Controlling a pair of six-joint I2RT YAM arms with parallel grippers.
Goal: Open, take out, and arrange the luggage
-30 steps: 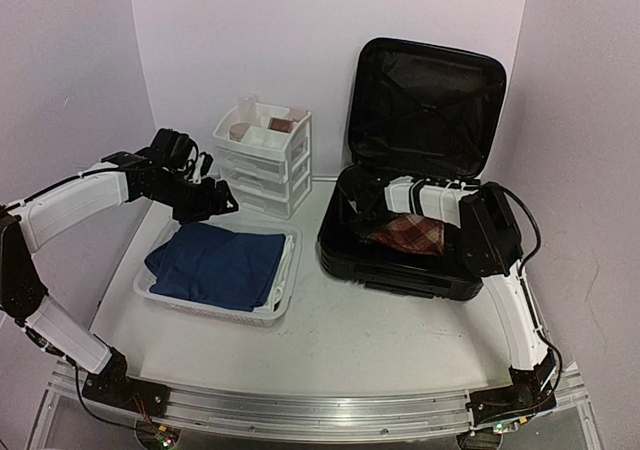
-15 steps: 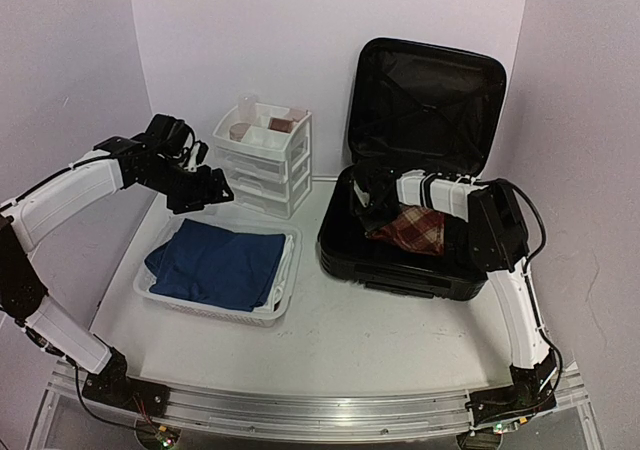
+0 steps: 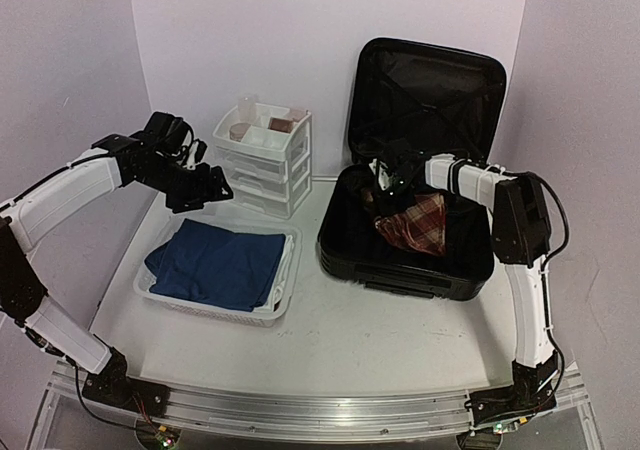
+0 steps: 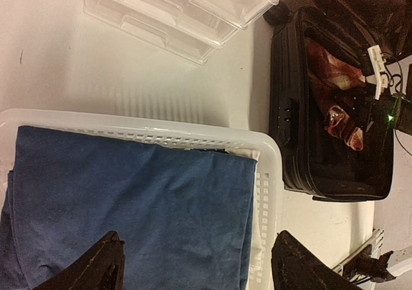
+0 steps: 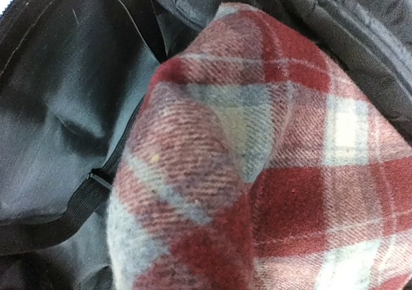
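— Right gripper [image 3: 385, 182] first: are its fingers spread or pressed together?

— Cannot tell. From the top camera it sits low inside the luggage [image 3: 420, 265], at the back left of the open base, right at the edge of a red plaid cloth [image 3: 415, 228]. Its fingers are lost against the black lining. Its own wrist camera is no help: the plaid wool fills most of that view, close up, with lining and a black strap [image 5: 71, 206] to the left.

— And the luggage itself?

— It is on the right half of the table [image 3: 380, 340], base flat and lid [image 3: 430, 100] standing upright behind it, near the back wall. The plaid cloth lies in the base, bunched into a rough triangle.

— Does the left wrist camera add anything?

— It catches the case from the side: the dark shell wall, the plaid inside, and a small green light on the right arm that the top view does not show.

— What lies further out?

— Left of the case and apart from it, a white mesh basket [image 3: 285, 288] holds a folded blue cloth [image 3: 215, 265]. Behind the basket stands a small white drawer unit [image 3: 265, 175]. The left gripper [image 4: 198, 241] hangs above the basket, fingers spread wide, the blue cloth below them.
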